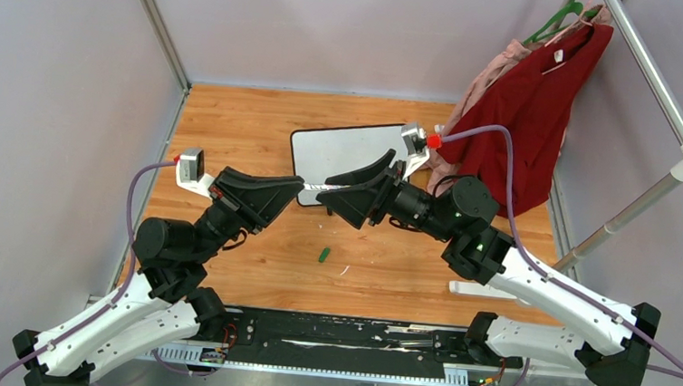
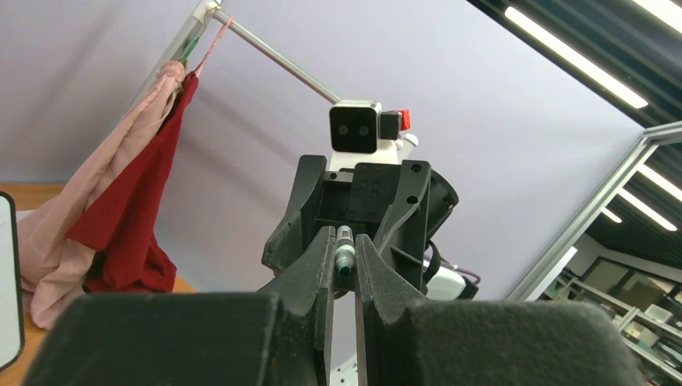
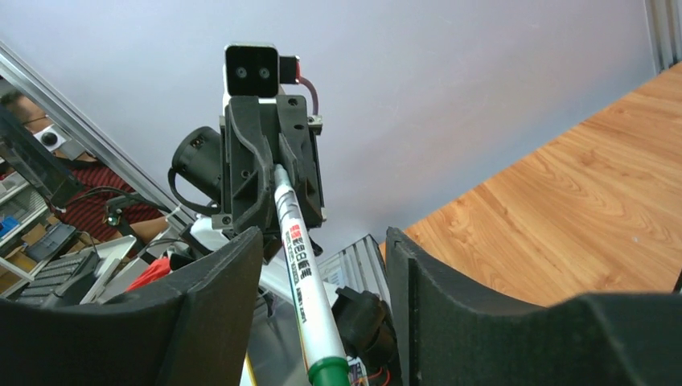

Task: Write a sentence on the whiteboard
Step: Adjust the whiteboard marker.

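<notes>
A white marker point(image 1: 320, 188) with a green end hangs level above the table between my two grippers, which face each other. My left gripper point(image 1: 303, 188) is shut on one end of it; in the left wrist view its fingers point(image 2: 323, 257) pinch the marker point(image 2: 344, 253). My right gripper point(image 3: 322, 241) is open, its jaws standing wide on either side of the marker's barrel point(image 3: 298, 259) without touching it. The whiteboard point(image 1: 345, 150) lies on the wood behind the grippers, its visible face plain white. The sentence is not in view.
A small green cap point(image 1: 324, 254) and a white scrap point(image 1: 344, 269) lie on the wooden table in front of the grippers. A red garment point(image 1: 534, 116) and a pink one point(image 1: 490, 72) hang from a rack pole point(image 1: 655, 79) at the back right. Grey walls close in the table.
</notes>
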`<state>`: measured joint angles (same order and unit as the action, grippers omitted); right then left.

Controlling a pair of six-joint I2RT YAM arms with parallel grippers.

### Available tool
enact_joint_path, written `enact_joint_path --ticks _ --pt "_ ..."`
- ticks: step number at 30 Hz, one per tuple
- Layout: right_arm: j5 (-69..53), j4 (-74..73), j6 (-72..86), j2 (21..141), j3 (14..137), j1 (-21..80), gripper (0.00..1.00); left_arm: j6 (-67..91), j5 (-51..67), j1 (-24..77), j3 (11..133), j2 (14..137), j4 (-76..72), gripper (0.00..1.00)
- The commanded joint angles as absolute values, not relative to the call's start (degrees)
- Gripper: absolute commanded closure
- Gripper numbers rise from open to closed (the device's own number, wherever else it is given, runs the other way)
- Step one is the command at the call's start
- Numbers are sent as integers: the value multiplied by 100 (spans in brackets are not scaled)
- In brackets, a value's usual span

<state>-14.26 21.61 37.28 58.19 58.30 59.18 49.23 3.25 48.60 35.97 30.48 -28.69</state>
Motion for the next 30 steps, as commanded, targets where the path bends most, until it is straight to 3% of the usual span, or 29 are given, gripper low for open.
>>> enact_joint_path --ticks 1,4,20,30 --pt "-1433 2677 3950 5835 6156 5985 42 5051 167 4896 3597 3006 -3190 100" --pt "-1552 2859 4092 5844 6099 5970 50 5094 152 4896 3587 2995 -3188 100" --pt "-2063 3060 4354 5950 6193 5959 65 5210 189 4891 3617 3031 -3190 100" --pt "-1896 2917 4259 5873 6188 5959 61 5221 287 4896 3621 3063 -3181 100"
